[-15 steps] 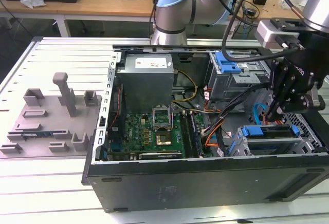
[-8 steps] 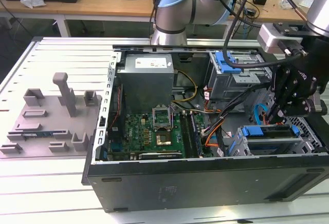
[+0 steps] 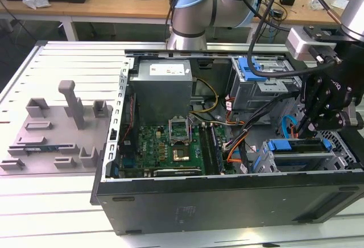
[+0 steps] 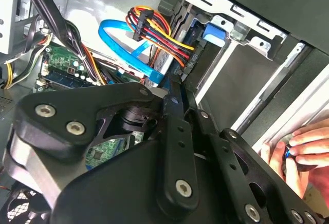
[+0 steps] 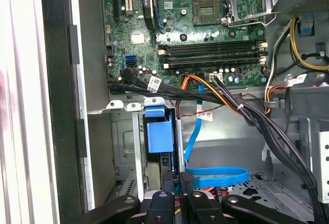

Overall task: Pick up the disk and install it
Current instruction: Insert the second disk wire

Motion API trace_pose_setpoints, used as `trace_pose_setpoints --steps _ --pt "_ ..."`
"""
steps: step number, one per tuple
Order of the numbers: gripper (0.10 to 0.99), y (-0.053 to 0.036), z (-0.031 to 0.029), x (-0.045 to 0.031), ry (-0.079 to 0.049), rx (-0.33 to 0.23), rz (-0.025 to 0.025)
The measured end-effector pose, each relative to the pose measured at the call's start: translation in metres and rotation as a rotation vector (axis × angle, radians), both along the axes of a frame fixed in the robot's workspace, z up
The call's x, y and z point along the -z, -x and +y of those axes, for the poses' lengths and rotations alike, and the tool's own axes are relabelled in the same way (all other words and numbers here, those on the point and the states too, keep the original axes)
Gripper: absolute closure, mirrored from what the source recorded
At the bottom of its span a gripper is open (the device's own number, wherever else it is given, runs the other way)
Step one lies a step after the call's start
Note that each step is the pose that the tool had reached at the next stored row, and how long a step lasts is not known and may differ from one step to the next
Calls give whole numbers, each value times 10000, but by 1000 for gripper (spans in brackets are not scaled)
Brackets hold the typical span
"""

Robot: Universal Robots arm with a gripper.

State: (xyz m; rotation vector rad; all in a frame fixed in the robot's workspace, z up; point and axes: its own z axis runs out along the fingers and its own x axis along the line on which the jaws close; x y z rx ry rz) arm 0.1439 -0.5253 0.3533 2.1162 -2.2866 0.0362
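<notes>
1 black gripper hangs inside an open computer case, over the drive bay in 1 corner. In both wrist views its 2 fingers are drawn together with barely a slit between them, and nothing shows in that slit. Just beyond the fingertips sits the disk, standing on edge in the bay. The blue tab of its carrier faces the gripper. Whether the fingertips touch it cannot be told. A flat blue data cable loops close beside the fingers, next to a bundle of red, yellow and orange wires. Farther from the gripper lies the green motherboard, and past it the grey power supply. Outside the case wall, behind the gripper, a person's hand pinches something small and blue.
</notes>
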Motion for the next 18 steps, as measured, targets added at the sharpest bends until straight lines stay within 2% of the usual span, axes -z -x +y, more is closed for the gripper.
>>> trace_pose_setpoints --steps 18 --pt "925 -15 -15 31 19 -9 12"
